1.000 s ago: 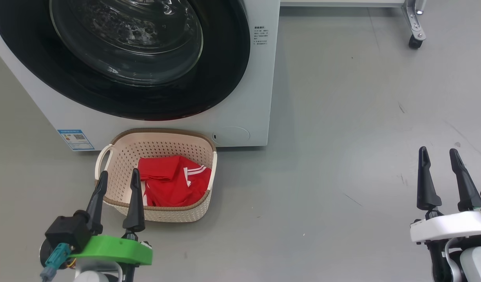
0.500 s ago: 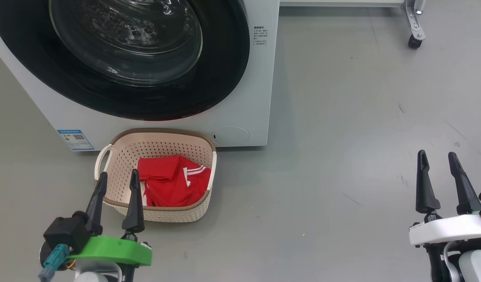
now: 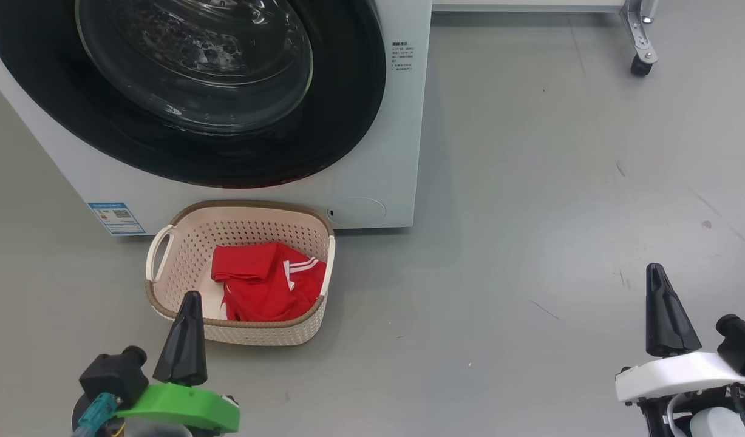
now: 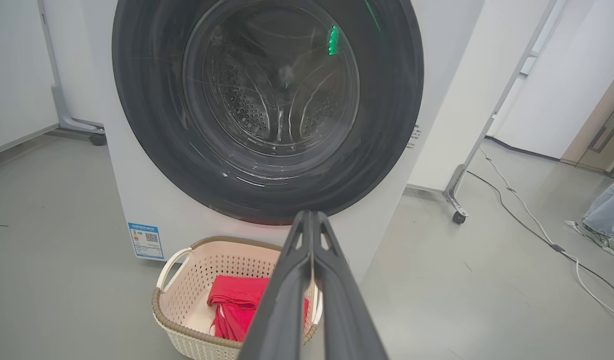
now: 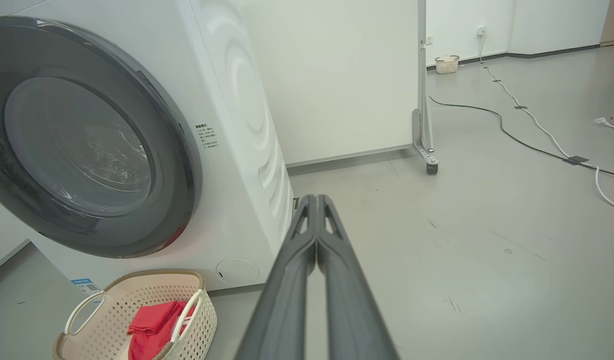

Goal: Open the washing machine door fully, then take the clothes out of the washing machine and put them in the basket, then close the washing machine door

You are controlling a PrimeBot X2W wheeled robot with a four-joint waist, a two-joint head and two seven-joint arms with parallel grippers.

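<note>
Head camera looking down on a grey floor (image 3: 530,212). At upper left, a big white washing machine (image 3: 384,182), its round washing machine door (image 3: 348,109) with glossy black rim and bulging glass centre shut flat against the front. Small blue sticker (image 3: 116,217) at the machine's lower left corner. Just in front of the machine, on the floor, a cream perforated basket (image 3: 251,332) with brown rim and loop handles, its far rim close to the machine's base. Inside the basket, the clothes (image 3: 269,282): bright red fabric with white stripes, crumpled toward the right half. At lower left, the left gripper (image 3: 190,298) on a green mount, both dark fingers pressed together into one point, empty, its tip overlapping the basket's near rim in this view. At lower right, the right gripper (image 3: 654,270) on a white mount, fingers likewise pressed together, holding nothing, over bare floor well apart from the basket. From the left wrist camera, perforated steel drum (image 4: 276,115) visible through the door glass, and a person's shoe (image 4: 601,240) at the far right edge. From the right wrist camera, a cable (image 5: 527,142) trailing over the floor and a wheeled white panel (image 5: 337,75) behind the machine
</note>
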